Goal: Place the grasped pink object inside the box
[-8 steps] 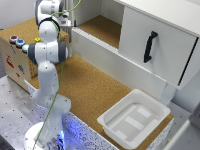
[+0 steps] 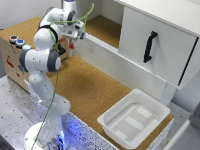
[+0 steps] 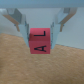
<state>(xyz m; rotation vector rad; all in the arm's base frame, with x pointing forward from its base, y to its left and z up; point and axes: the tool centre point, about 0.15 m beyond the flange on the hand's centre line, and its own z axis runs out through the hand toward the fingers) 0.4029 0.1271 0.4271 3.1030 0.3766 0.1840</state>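
Observation:
My gripper [image 2: 71,44] is shut on the pink object [image 2: 71,46], which hangs above the cork surface near the white ledge at the back left in the exterior view. In the wrist view the pink object [image 3: 38,36] is a small pinkish-red cube with black letters, held between the two fingers of the gripper [image 3: 40,42] above the cork. The box [image 2: 131,119], a shallow white tub with ridges on its floor, sits empty on the cork at the exterior view's lower right, far from the gripper.
A brown cork-topped box [image 2: 11,54] with round coloured buttons [image 2: 17,41] stands at the exterior view's left. A big white cabinet door with a black handle [image 2: 149,46] stands at the upper right. The cork mat [image 2: 95,87] lies between.
The gripper has shifted slightly toward the exterior view's right, still holding the pink object. The box has not moved.

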